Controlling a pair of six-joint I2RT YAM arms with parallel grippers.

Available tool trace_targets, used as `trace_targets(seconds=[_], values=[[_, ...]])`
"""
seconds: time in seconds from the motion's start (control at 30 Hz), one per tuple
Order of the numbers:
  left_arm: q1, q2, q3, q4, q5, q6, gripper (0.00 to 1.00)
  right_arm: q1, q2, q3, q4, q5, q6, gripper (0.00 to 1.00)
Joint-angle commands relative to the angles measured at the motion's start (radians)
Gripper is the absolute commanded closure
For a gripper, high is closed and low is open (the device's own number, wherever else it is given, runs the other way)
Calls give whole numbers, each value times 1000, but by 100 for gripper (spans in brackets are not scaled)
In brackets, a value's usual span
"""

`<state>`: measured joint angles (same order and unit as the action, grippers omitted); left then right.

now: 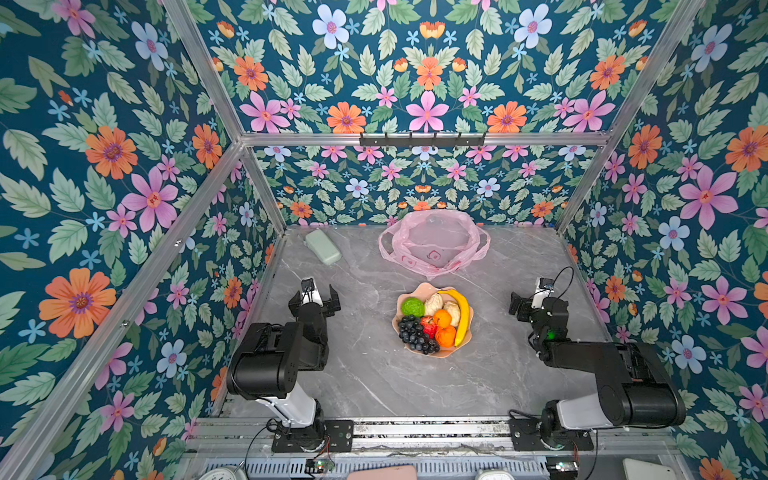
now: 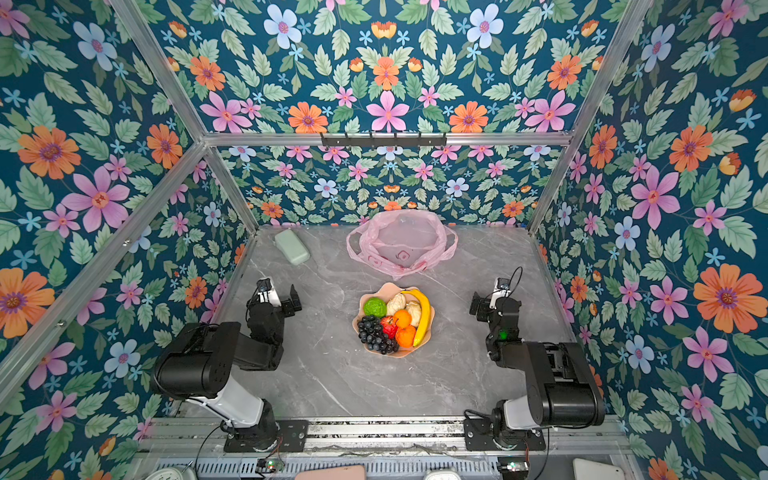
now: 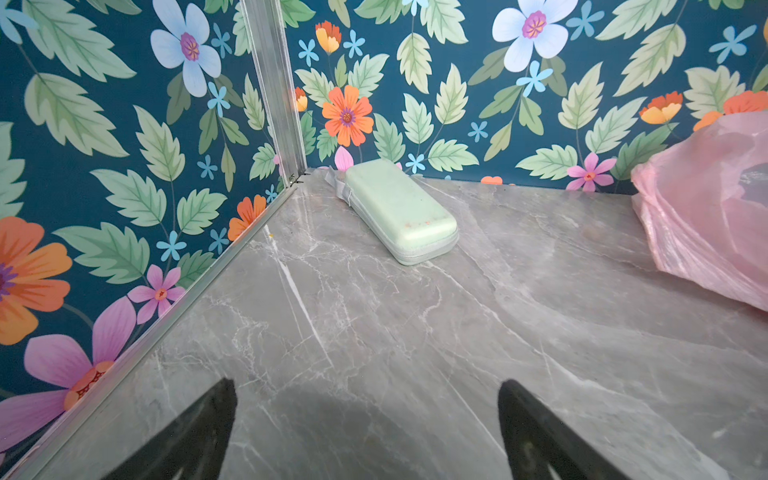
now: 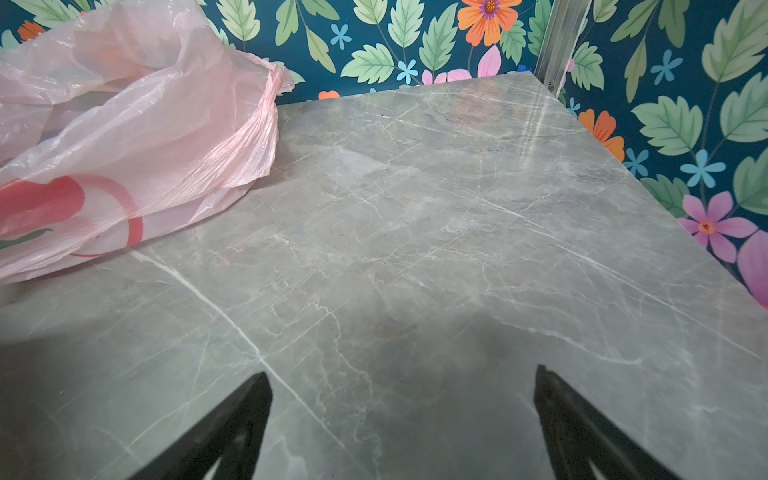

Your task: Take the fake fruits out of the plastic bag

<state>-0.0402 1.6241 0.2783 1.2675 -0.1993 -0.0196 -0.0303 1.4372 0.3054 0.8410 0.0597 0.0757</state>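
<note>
Since the fake fruits (image 1: 442, 319) fill the bowl (image 1: 442, 354) mid-tabletop and the plastic bag (image 1: 434, 245) looks empty at the far edge, unloading seems done, leaving the left gripper (image 3: 368, 381) and right gripper (image 4: 402, 370), both spread empty, nothing to fetch.

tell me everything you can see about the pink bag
The bag is thin, translucent pink plastic, crinkled, with red prints on its near side. It sits slumped at the back middle of the table, mouth open upward, with loop handles drooping at either side. No fruit shows inside it; the grey table shows through its bottom. Only the table clearly touches it; whether it meets the back wall cannot be told.
</note>
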Motion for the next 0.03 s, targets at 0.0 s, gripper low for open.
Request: trace_targets(seconds=[0.0], values=[[-1, -4, -5, 21, 4, 13, 0, 0, -1, 1, 41, 10, 6, 1]])
